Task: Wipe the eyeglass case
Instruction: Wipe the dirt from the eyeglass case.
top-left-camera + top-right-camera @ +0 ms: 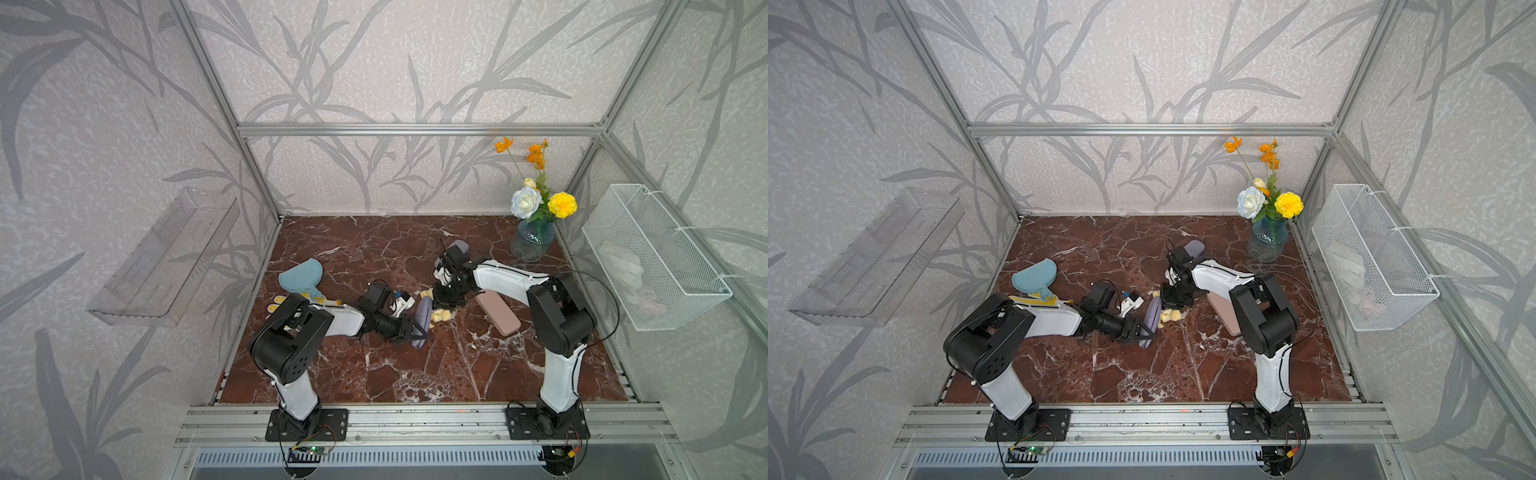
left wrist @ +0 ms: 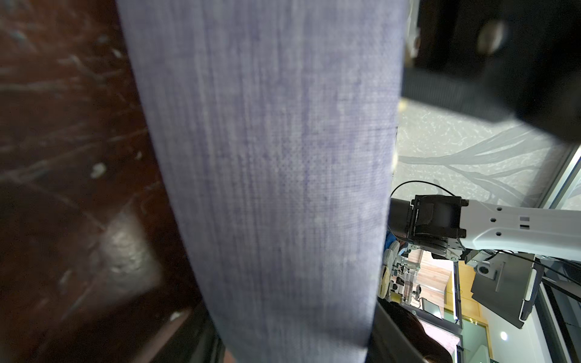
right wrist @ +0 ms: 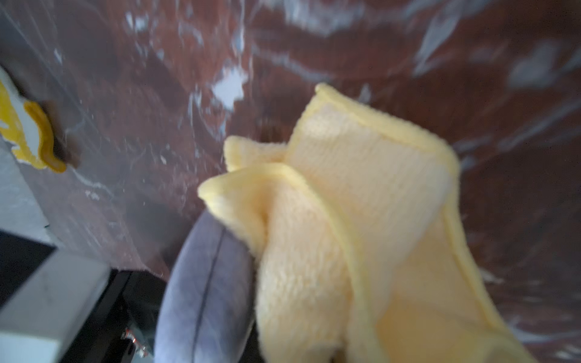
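A lilac-grey fabric eyeglass case (image 1: 422, 319) (image 1: 1153, 314) stands on its edge near the middle of the marble table, and my left gripper (image 1: 417, 332) (image 1: 1143, 329) is shut on its near end. The case (image 2: 276, 188) fills the left wrist view, with a dark finger (image 2: 396, 336) at its side. My right gripper (image 1: 441, 300) (image 1: 1170, 300) is shut on a fluffy yellow cloth (image 1: 440, 314) (image 1: 1172, 316). In the right wrist view the cloth (image 3: 361, 235) hides the jaws and presses against the far end of the case (image 3: 204, 283).
A pink case (image 1: 498, 312) lies just right of the cloth, under the right arm. Another greyish case (image 1: 460, 246) lies behind the right wrist. A blue dustpan (image 1: 301, 274) is at the left, a vase of flowers (image 1: 532, 239) at the back right, a wire basket (image 1: 652, 257) on the right wall.
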Robot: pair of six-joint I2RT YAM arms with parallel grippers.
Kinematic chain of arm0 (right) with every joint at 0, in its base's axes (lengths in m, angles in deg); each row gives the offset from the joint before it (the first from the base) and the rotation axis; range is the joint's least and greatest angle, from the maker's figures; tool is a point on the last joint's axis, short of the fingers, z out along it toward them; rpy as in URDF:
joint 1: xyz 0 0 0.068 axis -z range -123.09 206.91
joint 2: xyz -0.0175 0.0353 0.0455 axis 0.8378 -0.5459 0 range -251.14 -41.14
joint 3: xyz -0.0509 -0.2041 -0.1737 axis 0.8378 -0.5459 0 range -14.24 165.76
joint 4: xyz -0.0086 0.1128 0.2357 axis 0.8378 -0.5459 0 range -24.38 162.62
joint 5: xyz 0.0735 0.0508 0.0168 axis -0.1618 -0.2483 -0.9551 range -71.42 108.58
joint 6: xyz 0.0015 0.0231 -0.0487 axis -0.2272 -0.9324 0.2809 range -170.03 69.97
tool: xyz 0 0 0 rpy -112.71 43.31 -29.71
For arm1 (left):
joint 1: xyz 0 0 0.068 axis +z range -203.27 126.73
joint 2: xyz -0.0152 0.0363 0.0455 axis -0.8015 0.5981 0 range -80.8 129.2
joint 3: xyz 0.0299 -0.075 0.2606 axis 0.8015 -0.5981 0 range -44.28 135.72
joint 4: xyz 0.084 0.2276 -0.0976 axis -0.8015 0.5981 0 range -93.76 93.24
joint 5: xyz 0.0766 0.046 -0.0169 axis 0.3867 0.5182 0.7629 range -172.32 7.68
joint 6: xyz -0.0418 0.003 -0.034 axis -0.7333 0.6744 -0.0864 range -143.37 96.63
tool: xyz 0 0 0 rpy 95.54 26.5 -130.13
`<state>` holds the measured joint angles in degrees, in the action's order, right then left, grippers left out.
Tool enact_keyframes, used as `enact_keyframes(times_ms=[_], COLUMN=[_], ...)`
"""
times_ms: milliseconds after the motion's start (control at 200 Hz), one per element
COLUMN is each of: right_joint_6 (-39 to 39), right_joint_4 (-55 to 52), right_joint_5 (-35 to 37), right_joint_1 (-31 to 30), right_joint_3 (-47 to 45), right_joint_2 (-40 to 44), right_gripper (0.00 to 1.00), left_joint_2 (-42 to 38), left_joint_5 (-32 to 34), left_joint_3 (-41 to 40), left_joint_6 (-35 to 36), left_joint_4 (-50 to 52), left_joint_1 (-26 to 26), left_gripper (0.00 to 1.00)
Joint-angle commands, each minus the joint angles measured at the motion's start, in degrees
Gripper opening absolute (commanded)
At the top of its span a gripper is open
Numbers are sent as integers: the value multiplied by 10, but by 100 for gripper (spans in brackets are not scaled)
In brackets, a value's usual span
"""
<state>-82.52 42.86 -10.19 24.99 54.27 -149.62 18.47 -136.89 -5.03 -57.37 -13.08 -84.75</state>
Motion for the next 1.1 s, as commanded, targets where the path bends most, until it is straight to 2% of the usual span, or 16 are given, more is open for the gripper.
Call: enact_keyframes(times_ms=[0, 215, 280, 385, 480, 570, 645, 695, 775, 870, 940, 1020, 1095], right_joint_6=[-37, -140, -146, -112, -48, 34, 55, 54, 50, 26, -11, -91, -140], right_joint_4=[45, 135, 130, 88, -1, -99, -128, -127, -122, -100, -42, 87, 168], right_joint_5=[-145, -247, -255, -249, -189, -47, 57, 90, 103, 75, 1, -91, -136], right_joint_1=[-39, -55, -33, 30, 84, 98, 96, 92, 63, 3, -31, -41, -32], right_joint_3=[-66, -140, -142, -122, -81, -24, -5, -9, -19, -35, -53, -101, -116], right_joint_2=[70, 161, 182, 193, 175, 131, 95, 79, 62, 40, 24, 23, 25], right_gripper=[0, 0, 0, 0, 0, 0, 0, 0, 0, 0, 0, 0, 0], left_joint_2=[-8, 3, 1, -4, -10, -20, -30, -38, -52, -55, -47, -35, -25], left_joint_5=[15, 24, 22, 23, 15, 1, -4, -4, 1, 3, 4, 1, 3], left_joint_3=[2, 11, 12, 12, 10, 7, 7, 8, 9, 10, 13, 15, 18], left_joint_6=[17, 26, 28, 33, 35, 27, 22, 22, 28, 33, 37, 38, 43], left_joint_4=[-1, 15, 19, 26, 26, 5, -5, -2, 5, 7, 7, 6, 19], left_joint_1=[-1, -1, -1, -1, -5, -12, -15, -16, -16, -16, -17, -19, -25], left_gripper=[0, 0, 0, 0, 0, 0, 0, 0, 0, 0, 0, 0, 0])
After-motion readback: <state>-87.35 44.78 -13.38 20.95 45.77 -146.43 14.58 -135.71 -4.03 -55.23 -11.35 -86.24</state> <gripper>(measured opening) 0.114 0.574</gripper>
